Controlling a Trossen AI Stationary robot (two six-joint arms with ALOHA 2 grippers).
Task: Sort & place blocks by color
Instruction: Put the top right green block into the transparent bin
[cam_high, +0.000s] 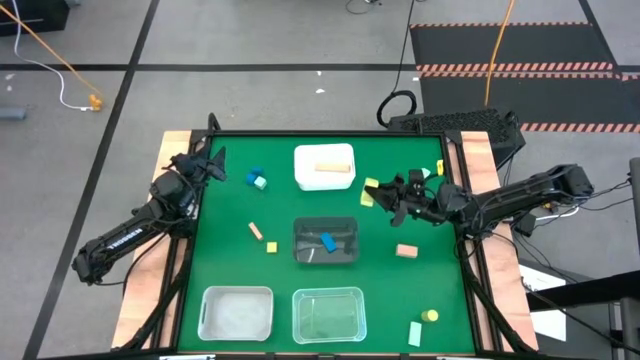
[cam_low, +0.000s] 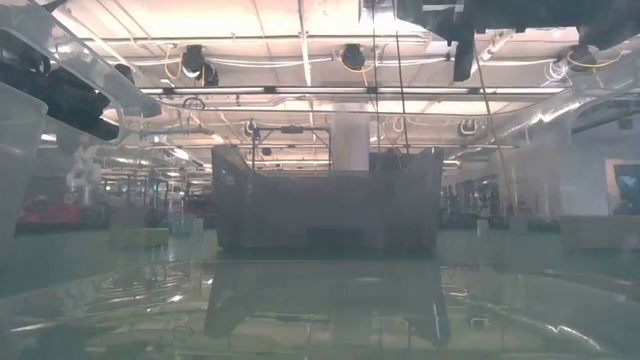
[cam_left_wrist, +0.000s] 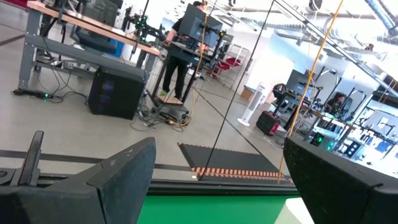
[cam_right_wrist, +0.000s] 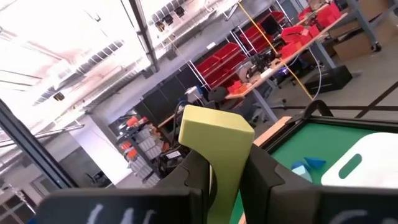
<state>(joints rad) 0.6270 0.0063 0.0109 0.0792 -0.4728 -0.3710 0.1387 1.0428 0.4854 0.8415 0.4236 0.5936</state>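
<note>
My right gripper (cam_high: 383, 194) hovers over the table right of the white bin (cam_high: 324, 167) and is shut on a yellow block (cam_right_wrist: 214, 140). My left gripper (cam_high: 212, 165) waits open at the far left of the table; its fingers (cam_left_wrist: 121, 177) stand wide apart over the green mat. Loose on the mat lie a blue block (cam_high: 254, 175) beside a mint one (cam_high: 261, 183), a tan bar (cam_high: 255, 231), a yellow cube (cam_high: 271, 246), a tan block (cam_high: 405, 251), a yellow cylinder (cam_high: 431, 316) and a mint bar (cam_high: 415, 334). My right gripper pinches the yellow block between its two fingers (cam_right_wrist: 267, 177). The block's lower part (cam_right_wrist: 222, 180) sits in the gap and its upper end (cam_right_wrist: 214, 127) sticks out past the fingertips. The block is lifted clear of the mat.
The white bin holds a tan block (cam_high: 326, 167). A dark bin (cam_high: 325, 240) at the table's middle holds a blue block (cam_high: 328, 241). Two clear bins (cam_high: 236, 312) (cam_high: 328, 315) stand at the near edge. A small mint piece (cam_high: 430, 173) shows by the right arm's wrist.
</note>
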